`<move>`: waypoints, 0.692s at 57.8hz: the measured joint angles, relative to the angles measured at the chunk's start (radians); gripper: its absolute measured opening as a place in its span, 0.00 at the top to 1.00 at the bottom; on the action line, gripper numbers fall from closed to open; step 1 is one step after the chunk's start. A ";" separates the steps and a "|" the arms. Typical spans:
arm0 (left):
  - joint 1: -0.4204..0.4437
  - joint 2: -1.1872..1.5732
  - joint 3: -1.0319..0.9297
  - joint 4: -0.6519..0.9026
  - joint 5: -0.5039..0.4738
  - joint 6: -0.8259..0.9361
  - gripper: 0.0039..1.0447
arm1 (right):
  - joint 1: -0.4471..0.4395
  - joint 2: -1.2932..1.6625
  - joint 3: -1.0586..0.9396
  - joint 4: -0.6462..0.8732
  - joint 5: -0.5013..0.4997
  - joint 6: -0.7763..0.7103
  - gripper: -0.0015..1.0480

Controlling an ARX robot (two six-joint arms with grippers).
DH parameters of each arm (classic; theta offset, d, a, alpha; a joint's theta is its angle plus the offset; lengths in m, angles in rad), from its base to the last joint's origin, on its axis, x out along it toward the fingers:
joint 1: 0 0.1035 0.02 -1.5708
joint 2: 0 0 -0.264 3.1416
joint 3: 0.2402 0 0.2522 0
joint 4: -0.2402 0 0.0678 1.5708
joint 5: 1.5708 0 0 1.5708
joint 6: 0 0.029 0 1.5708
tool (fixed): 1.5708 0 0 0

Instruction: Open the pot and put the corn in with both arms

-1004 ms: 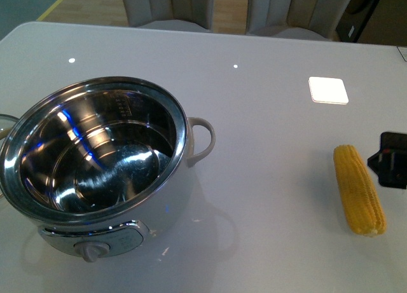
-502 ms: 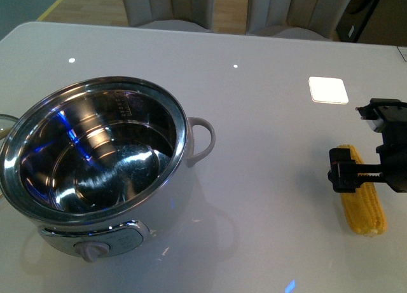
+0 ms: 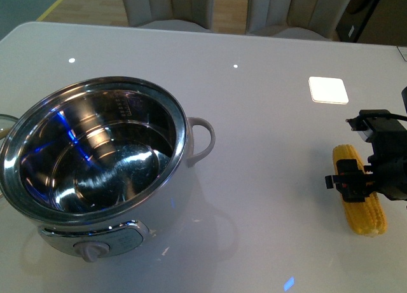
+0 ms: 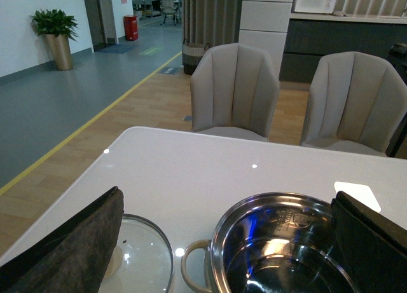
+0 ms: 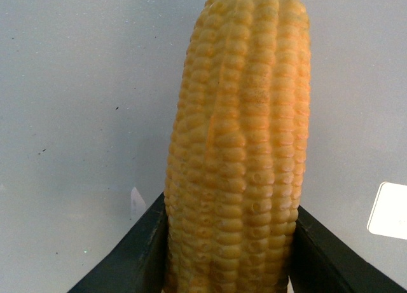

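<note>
Black right gripper (image 3: 361, 182) pinches the long yellow corn cob (image 3: 367, 218) at its middle, on the right side of the shiny white table (image 3: 267, 115).

At the far left, the round glass lid (image 4: 143, 258) lies flat on the table, just beside the big round steel pot with white handles (image 4: 280, 196). So the pot is open, and nothing is in it. Black left gripper (image 4: 226, 239) is held level on the near side of them with its fingers (image 4: 70, 242) spread wide, holding nothing. Well apart to the right, the corn lies on the table with a black pad pressed on each side. To do this step well, I think the squeeze should be firm. The corn should go straight up first, then cross over the steel rim. It should come down low inside before letting go, so it does not bump or roll.
</note>
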 joint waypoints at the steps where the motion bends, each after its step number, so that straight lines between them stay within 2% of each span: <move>1: 0.000 0.000 0.000 0.000 0.000 0.000 0.06 | 0.000 -0.009 -0.006 0.000 -0.003 0.000 0.62; 9: 0.000 0.000 0.000 0.000 0.000 0.000 0.06 | 0.002 -0.092 -0.035 -0.001 -0.037 0.015 0.71; 20: 0.000 0.000 0.000 0.000 0.000 0.000 0.06 | 0.029 -0.254 -0.047 -0.014 -0.094 0.089 0.78; 40: 0.000 0.000 0.000 0.000 0.000 0.000 0.06 | 0.179 -0.429 0.003 -0.023 -0.208 0.357 0.80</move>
